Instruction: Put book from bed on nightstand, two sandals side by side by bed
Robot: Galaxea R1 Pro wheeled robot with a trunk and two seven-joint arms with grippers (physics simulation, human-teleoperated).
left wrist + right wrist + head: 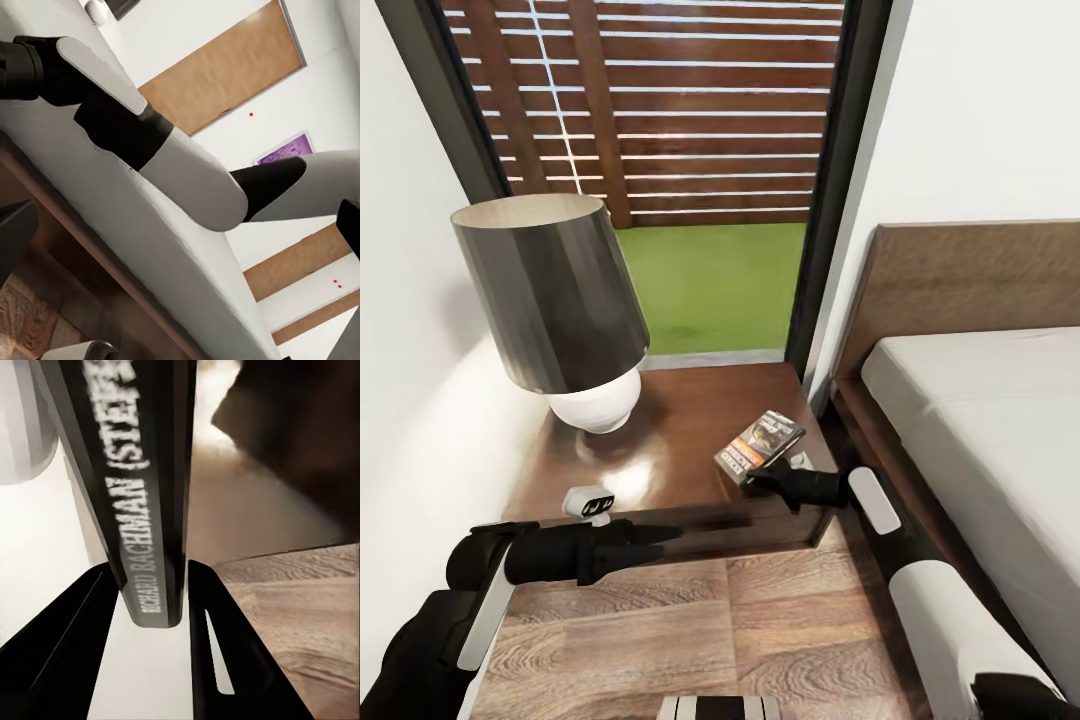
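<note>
A lamp [565, 310] with a dark grey, tapered shade [550, 290] and a round white base [598, 398] stands upright, up and to the left of the jaws as the head view shows it. Beyond it, a tall window [660, 180] with a dark frame gives onto brown slatted fencing [660, 110] above a strip of green grass [710, 285]. A white wall [405, 380] runs along the lamp's far side. In the left wrist view, a purple picture [285, 148] hangs on a white wall between two brown doors [225, 71].
</note>
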